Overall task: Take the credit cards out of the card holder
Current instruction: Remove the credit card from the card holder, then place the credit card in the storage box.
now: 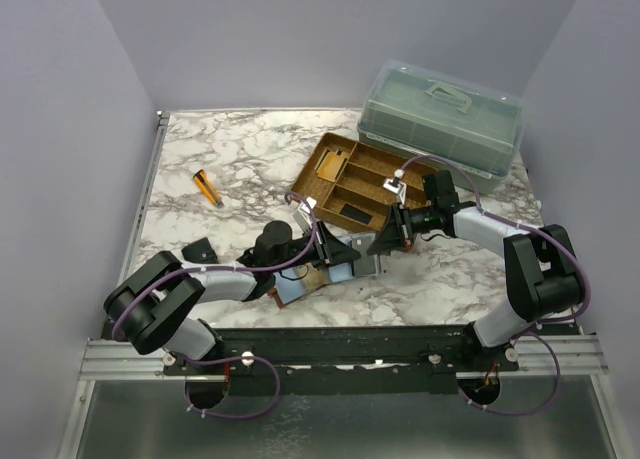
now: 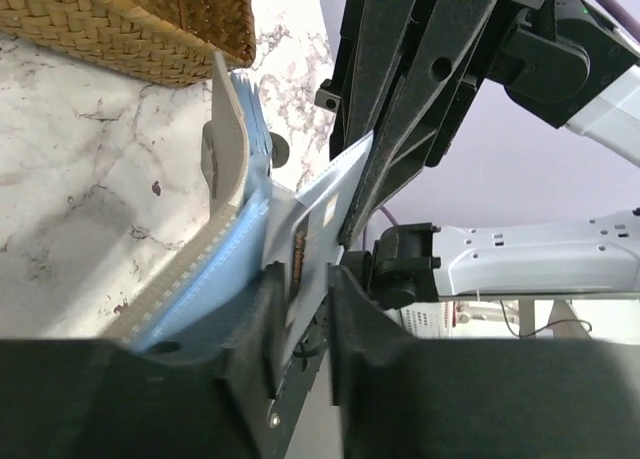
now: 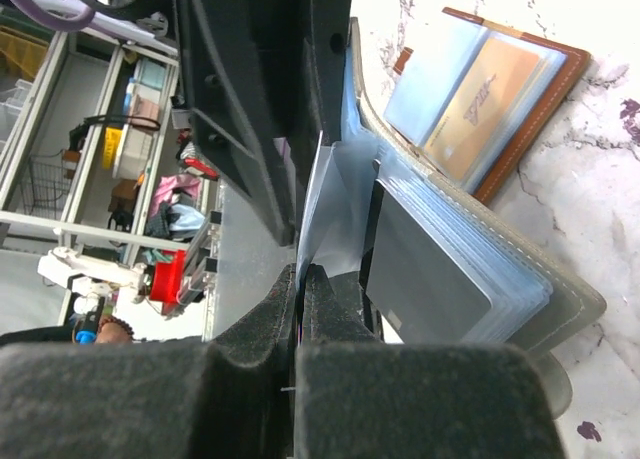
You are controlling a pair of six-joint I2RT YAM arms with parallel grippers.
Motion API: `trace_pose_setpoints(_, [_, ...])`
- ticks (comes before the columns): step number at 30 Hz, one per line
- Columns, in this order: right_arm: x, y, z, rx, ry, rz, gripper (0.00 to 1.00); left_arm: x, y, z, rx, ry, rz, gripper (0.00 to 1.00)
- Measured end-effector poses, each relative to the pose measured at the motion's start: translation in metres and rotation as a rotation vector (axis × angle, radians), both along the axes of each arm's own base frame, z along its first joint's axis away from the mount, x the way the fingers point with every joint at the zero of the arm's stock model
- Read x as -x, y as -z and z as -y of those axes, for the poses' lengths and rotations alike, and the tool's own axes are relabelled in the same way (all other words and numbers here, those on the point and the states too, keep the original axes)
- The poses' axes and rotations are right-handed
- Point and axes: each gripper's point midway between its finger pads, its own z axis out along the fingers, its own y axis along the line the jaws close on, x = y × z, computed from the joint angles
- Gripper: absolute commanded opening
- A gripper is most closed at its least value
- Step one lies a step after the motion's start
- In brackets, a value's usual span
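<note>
Right wrist: card holder [image 3: 482, 91] script illegible; right gripper [image 3: 301, 275] pinching clear sleeve [image 3: 338, 204]

No legible txt anywhere; print on orange card [image 3: 487, 89] in card holder [image 3: 530, 134] too blurry to read.

the top view hangs high at 6 o'clock, tilted down toward 12, far enough back to take in the whole tabletop [image 1: 230, 149]. the left wrist view sits very near, right behind the left end effector [image 2: 303, 279], facing 3 o'clock. the right wrist view sits as close behind the right end effector [image 3: 300, 279], facing 9 o'clock. all three share the folder [image 3: 450, 269]; each wrist view also catches the opposite end effector.
</note>
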Motion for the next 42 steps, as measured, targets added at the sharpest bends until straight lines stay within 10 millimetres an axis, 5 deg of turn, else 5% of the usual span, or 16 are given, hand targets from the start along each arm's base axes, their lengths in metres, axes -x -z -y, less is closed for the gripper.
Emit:
trace_pose_setpoints(3, [0.001, -0.003, 0.000, -0.014, -0.009, -0.004, 0.00, 0.002, -0.001, 0.003, 0.021, 0.024, -0.003, 0.00])
trace_pose_setpoints(26, [-0.005, 0.002, 0.005, 0.005, 0.022, 0.013, 0.00, 0.002, -0.011, -0.034, 0.087, 0.010, 0.055, 0.00])
trace_pose_setpoints(34, [-0.014, 0.024, 0.010, 0.138, 0.047, 0.149, 0.00, -0.029, -0.056, -0.076, 0.170, -0.146, 0.107, 0.00])
trace_pose_setpoints(42, [0.002, 0.039, 0.005, 0.226, -0.046, 0.276, 0.00, -0.081, -0.061, -0.088, 0.135, -0.258, 0.010, 0.00])
